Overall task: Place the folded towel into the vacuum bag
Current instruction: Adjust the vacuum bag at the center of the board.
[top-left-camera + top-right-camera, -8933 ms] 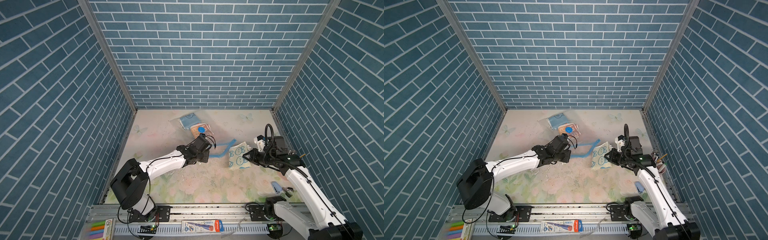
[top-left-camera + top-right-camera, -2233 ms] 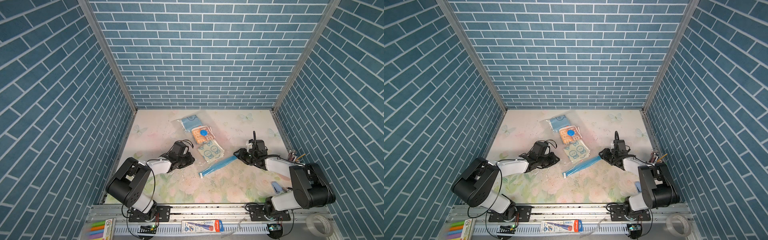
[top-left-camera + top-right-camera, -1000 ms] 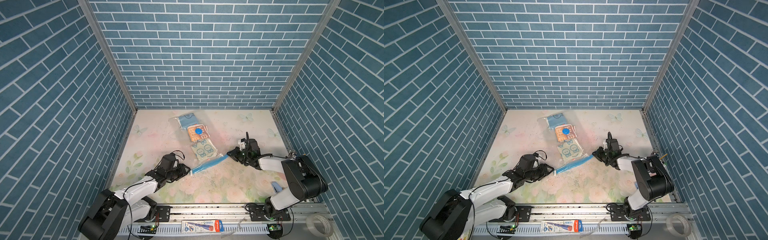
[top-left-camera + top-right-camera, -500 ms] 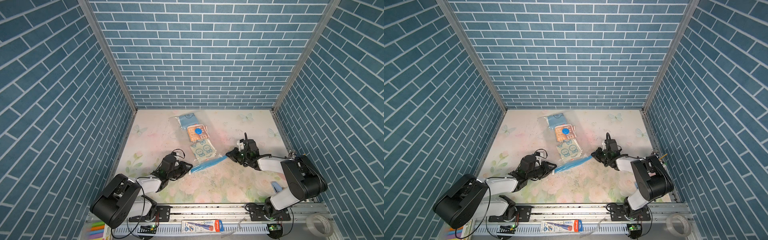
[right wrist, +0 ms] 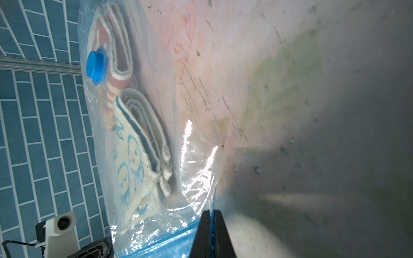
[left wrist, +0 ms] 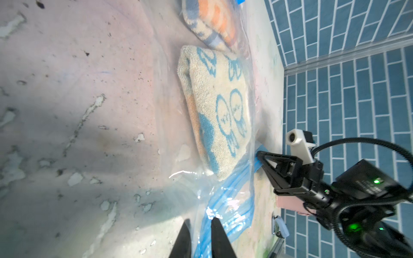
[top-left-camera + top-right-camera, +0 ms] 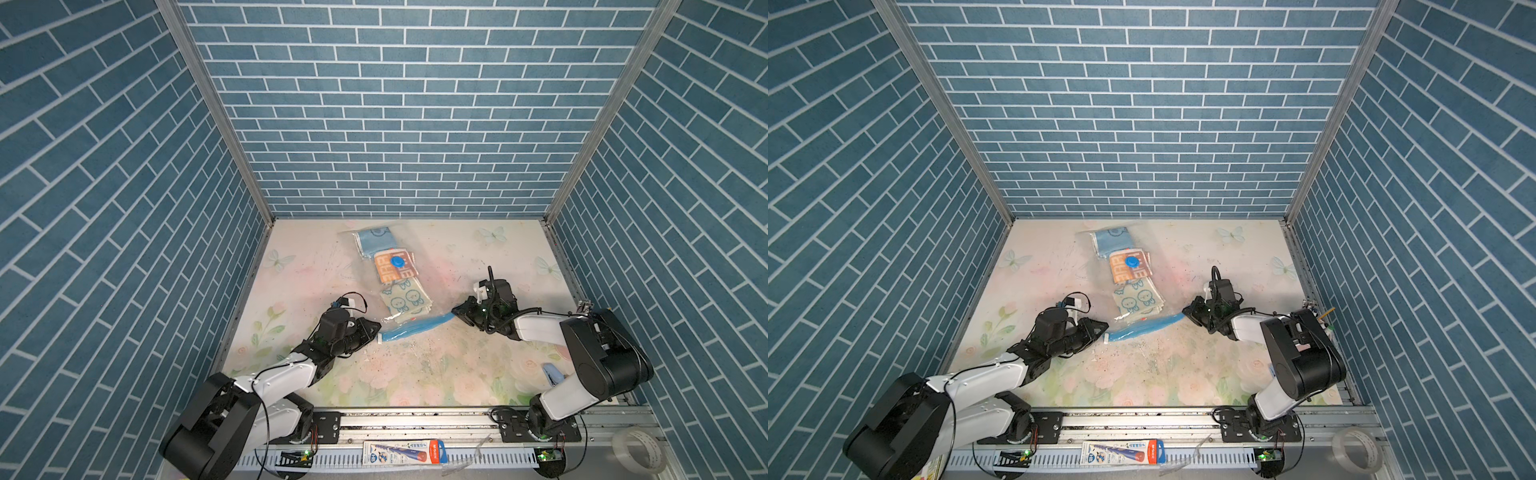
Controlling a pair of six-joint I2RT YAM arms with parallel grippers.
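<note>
Blue zip strip (image 7: 415, 328), clamped by the right gripper (image 5: 210, 214), is being closed on by the barely parted left gripper (image 6: 201, 225), towel (image 7: 405, 300) already bagged just beyond

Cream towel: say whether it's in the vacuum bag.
In: film of the vacuum bag covers the cream towel, behind the zip strip.

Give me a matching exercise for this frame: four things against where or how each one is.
1 valve cap
2 cream towel
3 right gripper
4 blue towel

A at the bag's far end
B shut on the zip strip
C over the orange towel
D in the bag, nearest the zip strip

Pairs: 1-C, 2-D, 3-B, 4-A
</note>
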